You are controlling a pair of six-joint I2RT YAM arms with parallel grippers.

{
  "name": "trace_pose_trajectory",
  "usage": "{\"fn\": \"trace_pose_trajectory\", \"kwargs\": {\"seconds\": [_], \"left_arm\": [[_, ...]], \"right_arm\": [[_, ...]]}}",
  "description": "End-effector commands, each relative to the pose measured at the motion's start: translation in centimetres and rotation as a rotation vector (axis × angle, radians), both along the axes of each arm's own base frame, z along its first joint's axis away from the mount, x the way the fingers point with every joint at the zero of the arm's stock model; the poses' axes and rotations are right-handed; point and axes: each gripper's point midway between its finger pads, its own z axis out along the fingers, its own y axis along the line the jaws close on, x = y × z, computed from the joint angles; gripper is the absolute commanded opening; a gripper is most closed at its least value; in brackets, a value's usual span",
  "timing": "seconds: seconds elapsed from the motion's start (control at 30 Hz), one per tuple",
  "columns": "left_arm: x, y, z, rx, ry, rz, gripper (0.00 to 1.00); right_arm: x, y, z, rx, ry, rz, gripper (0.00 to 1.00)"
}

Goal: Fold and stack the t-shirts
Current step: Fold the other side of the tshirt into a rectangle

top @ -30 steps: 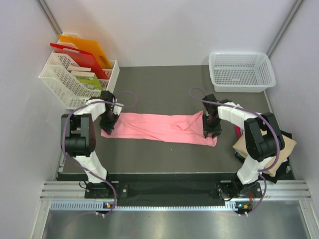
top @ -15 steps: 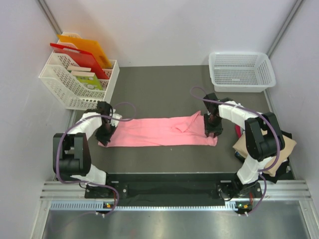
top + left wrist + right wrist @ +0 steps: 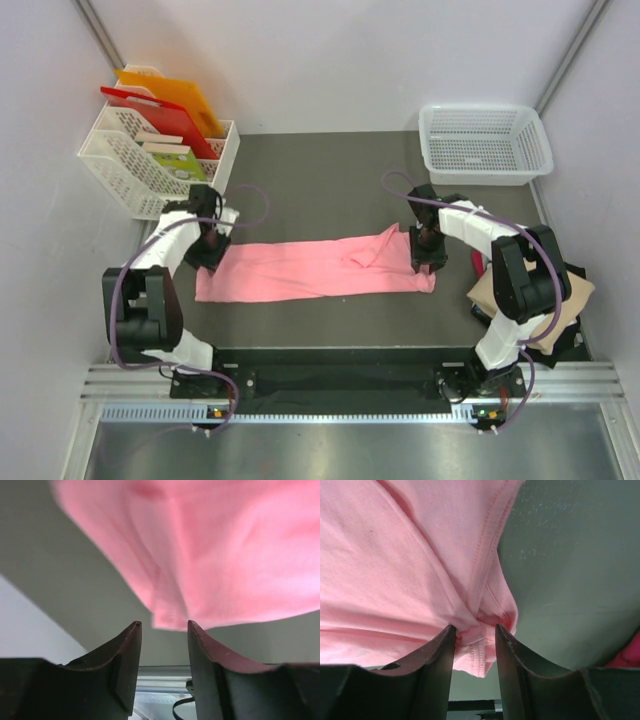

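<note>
The salmon-pink t-shirt (image 3: 310, 268) lies as a long folded strip across the middle of the table. My left gripper (image 3: 210, 243) is open and empty at the strip's far left corner; in the left wrist view the pink cloth (image 3: 215, 555) lies just beyond my gripper (image 3: 164, 625). My right gripper (image 3: 425, 252) is shut on the strip's right end; in the right wrist view bunched hem (image 3: 475, 625) sits between the fingertips (image 3: 449, 632). A tan-beige t-shirt (image 3: 535, 295) lies on a dark one (image 3: 562, 342) at the right edge. A red one (image 3: 478, 265) peeks out beside them.
A white mesh basket (image 3: 486, 145) stands at the back right. A white rack (image 3: 130, 170) with red and orange folders stands at the back left. The black rail (image 3: 330, 375) runs along the near edge.
The shirt's left end was drawn out leftward and toward the near edge, flattening the strip. My left gripper let go of it and rose slightly. The right gripper barely moved.
</note>
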Motion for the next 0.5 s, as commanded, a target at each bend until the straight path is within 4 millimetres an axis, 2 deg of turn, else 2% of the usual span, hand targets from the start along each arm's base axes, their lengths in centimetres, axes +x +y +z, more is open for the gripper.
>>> {"fn": "trace_pose_trajectory", "kwargs": {"seconds": [0.0, 0.07, 0.1, 0.17, 0.3, 0.47], "left_arm": [[5.5, -0.5, 4.4, -0.030, -0.134, 0.036, 0.48], [7.4, -0.8, 5.9, -0.050, -0.181, 0.046, 0.48], [7.8, -0.9, 5.8, -0.056, -0.179, 0.048, 0.48], [8.7, -2.4, 6.0, -0.075, -0.184, 0.017, 0.48], [9.0, -3.9, 3.4, -0.083, -0.147, -0.012, 0.48], [8.0, -4.9, -0.4, -0.064, -0.062, -0.029, 0.44]], "right_arm": [[0.8, -0.6, 0.9, -0.016, -0.026, -0.001, 0.38], [0.9, -0.6, 1.2, -0.019, -0.028, -0.002, 0.38], [1.0, -0.5, 1.3, -0.018, -0.033, -0.002, 0.38], [1.1, -0.5, 1.6, -0.016, -0.038, -0.005, 0.38], [1.0, -0.6, 1.6, -0.017, -0.035, -0.007, 0.38], [0.9, -0.6, 1.5, -0.017, -0.032, -0.008, 0.38]]}}
